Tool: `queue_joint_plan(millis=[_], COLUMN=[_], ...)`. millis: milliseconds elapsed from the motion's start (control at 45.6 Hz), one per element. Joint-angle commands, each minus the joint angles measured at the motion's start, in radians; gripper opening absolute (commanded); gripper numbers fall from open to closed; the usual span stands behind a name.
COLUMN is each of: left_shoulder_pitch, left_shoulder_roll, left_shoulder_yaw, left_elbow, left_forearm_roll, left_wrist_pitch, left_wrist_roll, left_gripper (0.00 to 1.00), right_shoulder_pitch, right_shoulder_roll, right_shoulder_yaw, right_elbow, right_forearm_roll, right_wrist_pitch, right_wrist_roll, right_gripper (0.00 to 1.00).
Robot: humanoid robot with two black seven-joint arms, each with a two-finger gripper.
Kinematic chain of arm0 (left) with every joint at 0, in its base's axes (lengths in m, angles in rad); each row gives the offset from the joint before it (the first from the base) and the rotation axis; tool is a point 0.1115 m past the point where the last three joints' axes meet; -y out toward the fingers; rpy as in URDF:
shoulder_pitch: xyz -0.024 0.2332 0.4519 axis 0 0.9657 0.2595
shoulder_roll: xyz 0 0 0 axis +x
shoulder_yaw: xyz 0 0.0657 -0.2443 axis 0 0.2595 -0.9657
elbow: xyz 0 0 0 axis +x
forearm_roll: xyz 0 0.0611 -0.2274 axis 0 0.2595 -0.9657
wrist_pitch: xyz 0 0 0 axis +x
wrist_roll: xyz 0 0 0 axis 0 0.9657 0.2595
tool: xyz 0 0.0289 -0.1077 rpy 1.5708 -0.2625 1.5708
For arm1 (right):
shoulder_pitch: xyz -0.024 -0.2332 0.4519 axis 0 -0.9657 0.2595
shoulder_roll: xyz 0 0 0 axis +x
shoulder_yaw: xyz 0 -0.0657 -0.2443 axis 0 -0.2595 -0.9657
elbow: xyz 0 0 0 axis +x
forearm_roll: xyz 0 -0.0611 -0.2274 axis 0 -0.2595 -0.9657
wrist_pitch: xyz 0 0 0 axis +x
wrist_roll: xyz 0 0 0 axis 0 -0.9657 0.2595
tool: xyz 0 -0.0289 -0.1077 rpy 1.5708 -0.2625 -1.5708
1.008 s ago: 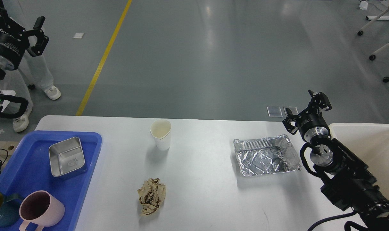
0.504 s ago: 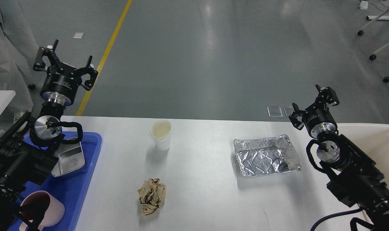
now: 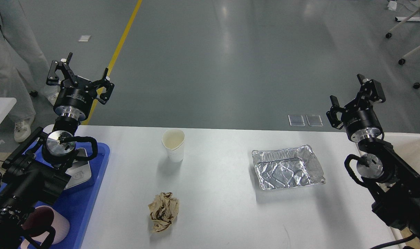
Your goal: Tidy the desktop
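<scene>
- Head view, risks: three loose items lie on your bench [image 3: 224,214], the white desktop that fills the lower half of the view: a paper cup [image 3: 173,145] standing upright near the far edge, a crumpled brown paper ball [image 3: 164,211] nearer you, and a creased foil tray [image 3: 288,167] to the right.
- The cup looks light and already dented at the rim; if you close on it hard it will likely crush, and a sideways brush from a finger could tip it.
- The foil tray looks thin and springy; a pinch on one rim may fold it rather than lift it, and it could slide toward the beige bin [image 3: 409,148] at the right edge instead of coming up.
- Your left arm crosses over the blue plastic tray [image 3: 92,193], hiding most of the steel container [image 3: 79,174] and part of the pink mug [image 3: 59,228]; a low swing there could knock them.
- A person's legs [image 3: 12,52] stand just beyond the bench on the left, near that arm's reach.
- Head view, pose: your left gripper [image 3: 80,80] is raised above the far left corner, pointing away from you, fingers spread apart and holding nothing.
- Your right gripper [image 3: 356,98] is likewise held high beyond the right end, near the bin, fingers apart and empty.
- Neither is touching anything.
</scene>
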Motion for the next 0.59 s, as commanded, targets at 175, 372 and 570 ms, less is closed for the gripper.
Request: queue_joint_plan(millis=[175, 372, 570], left_shoulder_pitch=[-0.014, -0.033, -0.126], left_shoulder_roll=[0.059, 0.147, 0.252], left_shoulder_yaw=[-0.002, 0.038, 0.286], left_elbow=[0.000, -0.034, -0.098], left_forearm_roll=[-0.001, 0.000, 0.000], left_wrist_pitch=[0.002, 0.002, 0.021], left_wrist_roll=[0.001, 0.165, 0.294], left_gripper=[0.97, 0.97, 0.97], right_shoulder_pitch=[-0.086, -0.080, -0.071], right_shoulder_roll=[-0.191, -0.499, -0.715], right_shoulder_yaw=[-0.173, -0.341, -0.421], right_elbow=[0.215, 0.280, 0.353], right_forearm_roll=[-0.222, -0.242, -0.435], right_wrist_pitch=[-0.014, -0.013, -0.016], right_wrist_roll=[0.024, 0.018, 0.013], right_gripper=[1.00, 1.00, 1.00])
